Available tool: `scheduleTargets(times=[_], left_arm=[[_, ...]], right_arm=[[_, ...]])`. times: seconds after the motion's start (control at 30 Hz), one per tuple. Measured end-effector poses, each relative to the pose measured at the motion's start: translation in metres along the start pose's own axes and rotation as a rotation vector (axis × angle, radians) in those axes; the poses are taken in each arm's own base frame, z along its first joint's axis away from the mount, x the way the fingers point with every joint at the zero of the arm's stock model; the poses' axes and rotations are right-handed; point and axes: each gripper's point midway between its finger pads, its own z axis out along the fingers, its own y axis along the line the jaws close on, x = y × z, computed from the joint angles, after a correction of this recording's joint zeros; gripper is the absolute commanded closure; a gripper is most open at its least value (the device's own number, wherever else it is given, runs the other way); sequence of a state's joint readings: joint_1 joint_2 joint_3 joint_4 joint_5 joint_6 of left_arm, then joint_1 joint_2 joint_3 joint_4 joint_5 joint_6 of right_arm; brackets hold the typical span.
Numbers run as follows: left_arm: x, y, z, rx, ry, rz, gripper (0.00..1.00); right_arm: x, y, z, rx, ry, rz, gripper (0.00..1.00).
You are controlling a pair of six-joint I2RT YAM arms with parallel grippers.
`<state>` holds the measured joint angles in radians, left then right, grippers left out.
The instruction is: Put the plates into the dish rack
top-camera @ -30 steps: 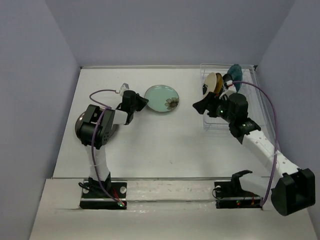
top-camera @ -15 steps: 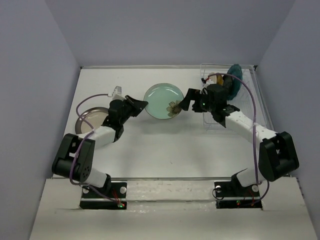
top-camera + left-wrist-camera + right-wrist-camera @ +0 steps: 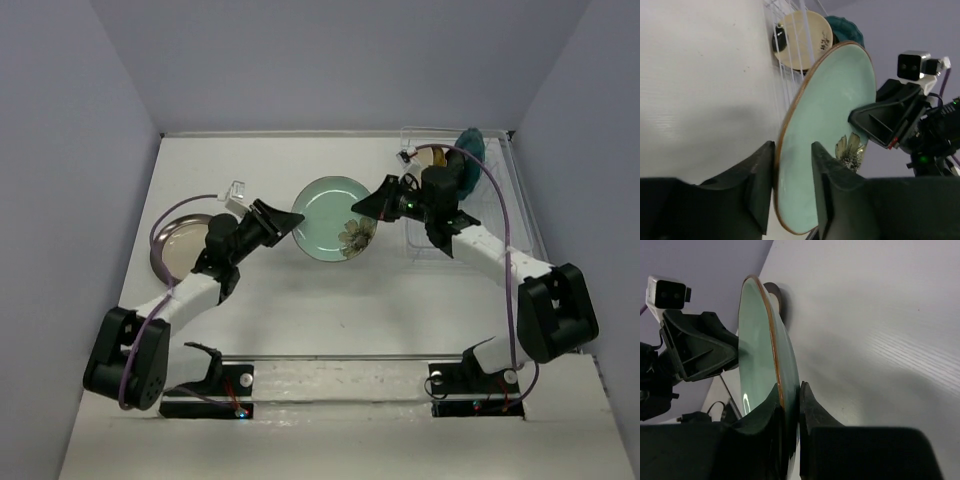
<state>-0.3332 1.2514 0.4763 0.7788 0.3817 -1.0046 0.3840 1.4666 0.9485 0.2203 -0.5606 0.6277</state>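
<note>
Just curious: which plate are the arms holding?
The pale mint flower plate, between left gripper and right gripper; others rest on the table or in the dish rack.

glossy glazed mint plate (image 3: 335, 220) catches light above a matt white desk (image 3: 300, 300); the dish rack (image 3: 497, 200) looks clear, shiny plastic.

Evenly, softly lit from overhead. Soft grey shadows thrown on the bench (image 3: 700, 75) in both wrist views. Near fingers (image 3: 760, 190) dark and blurred; small glint on the plate (image 3: 755, 360).
</note>
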Motion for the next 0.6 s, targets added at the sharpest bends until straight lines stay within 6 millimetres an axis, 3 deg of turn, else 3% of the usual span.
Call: scheduleTargets(times=[0.03, 0.13, 0.2, 0.3, 0.37, 0.43, 0.53, 0.6], left_arm=[[0.003, -0.010, -0.005, 0.024, 0.014, -0.001, 0.34], [0.001, -0.036, -0.020, 0.082, 0.016, 0.040, 0.24], [-0.001, -0.055, -0.033, 0.115, 0.013, 0.091, 0.18], [-0.018, -0.101, -0.064, 0.195, -0.062, 0.218, 0.11], [-0.028, -0.121, -0.085, 0.221, -0.118, 0.292, 0.01], [-0.035, -0.136, -0.110, 0.231, -0.175, 0.376, 0.01], [-0.034, -0.136, -0.138, 0.205, -0.216, 0.466, 0.01], [-0.033, -0.129, -0.155, 0.166, -0.240, 0.517, 0.01]], right_arm=[[0.001, 0.006, -0.002, -0.030, -0.002, 0.001, 0.93], [-0.002, 0.020, -0.012, -0.070, -0.019, 0.016, 0.93], [-0.014, 0.030, -0.027, -0.082, -0.052, 0.005, 0.93], [-0.045, 0.031, -0.056, -0.036, -0.134, -0.006, 0.93], [-0.103, 0.023, -0.093, 0.079, -0.309, -0.047, 0.93], [-0.155, 0.019, -0.125, 0.224, -0.473, -0.114, 0.93], [-0.218, 0.025, -0.174, 0.425, -0.695, -0.218, 0.93], [-0.248, 0.028, -0.204, 0.551, -0.813, -0.272, 0.93]])
